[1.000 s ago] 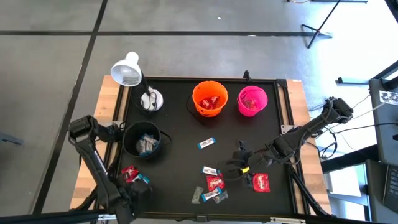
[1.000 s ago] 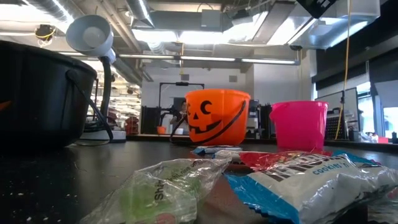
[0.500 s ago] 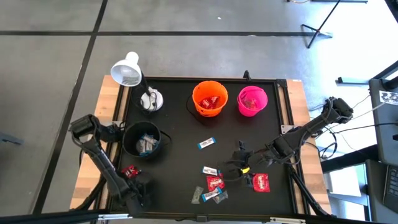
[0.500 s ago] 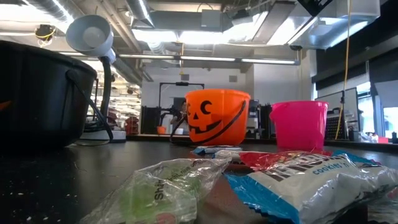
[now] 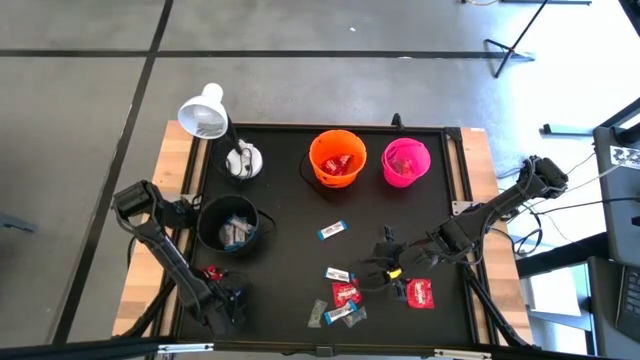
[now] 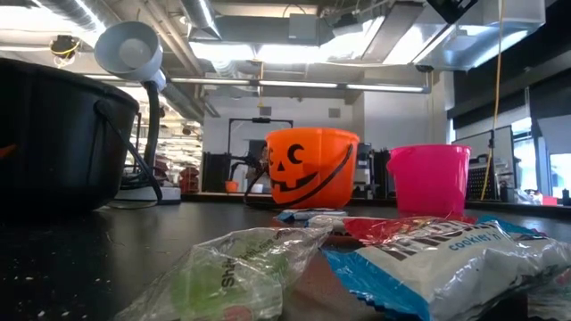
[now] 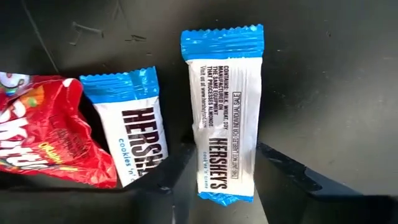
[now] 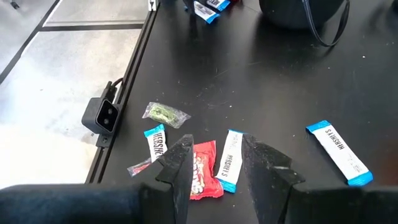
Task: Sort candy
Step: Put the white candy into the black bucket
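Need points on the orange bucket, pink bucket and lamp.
orange bucket [image 5: 337,158], high view, contents inside the rim.
pink bucket [image 6: 429,178], low view, front wall.
lamp [image 5: 203,117], high view, white shade.

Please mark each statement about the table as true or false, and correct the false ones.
1. The black bucket holds blue-and-white candy. True.
2. The orange bucket stands empty. False: red wrappers lie inside it.
3. The left gripper has its fingers on either side of a long blue-and-white candy. True.
4. The pink bucket stands left of the orange one in the high view. False: it stands to its right.
5. The right gripper is over the black bucket. False: it is near the loose candy at the front of the table.
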Robot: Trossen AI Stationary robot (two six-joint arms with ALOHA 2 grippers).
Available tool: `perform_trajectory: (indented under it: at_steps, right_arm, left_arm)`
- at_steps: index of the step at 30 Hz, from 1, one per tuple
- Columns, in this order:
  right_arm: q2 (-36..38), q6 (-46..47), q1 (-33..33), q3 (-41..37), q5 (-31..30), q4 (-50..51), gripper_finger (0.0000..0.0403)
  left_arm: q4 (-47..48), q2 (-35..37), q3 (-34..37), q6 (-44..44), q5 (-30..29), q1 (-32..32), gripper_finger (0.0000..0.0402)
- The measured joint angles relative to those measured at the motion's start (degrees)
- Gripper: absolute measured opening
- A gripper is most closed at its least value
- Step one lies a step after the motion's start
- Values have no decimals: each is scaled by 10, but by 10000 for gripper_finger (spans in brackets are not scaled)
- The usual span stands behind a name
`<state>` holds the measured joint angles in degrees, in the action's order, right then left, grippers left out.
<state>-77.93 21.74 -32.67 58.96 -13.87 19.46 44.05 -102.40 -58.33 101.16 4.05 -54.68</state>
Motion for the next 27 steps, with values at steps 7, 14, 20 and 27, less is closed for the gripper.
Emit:
perform_trajectory:
  at_steps: [7,14,20,27]
  right_arm:
    - [0,4,0,0,0,0,133]
    - [0,4,0,0,0,0,133]
    - [0,4,1,0,0,0,133]
    - [0,4,0,0,0,-1,133]
  left_arm:
    - [10,-3,-17,-27,-1,0,76]
    - [24,-6,-79,-56,-68,-2,64]
    - [93,-5,-170,-97,-157,-3,64]
    - [335,-4,-331,-95,-206,-10,64]
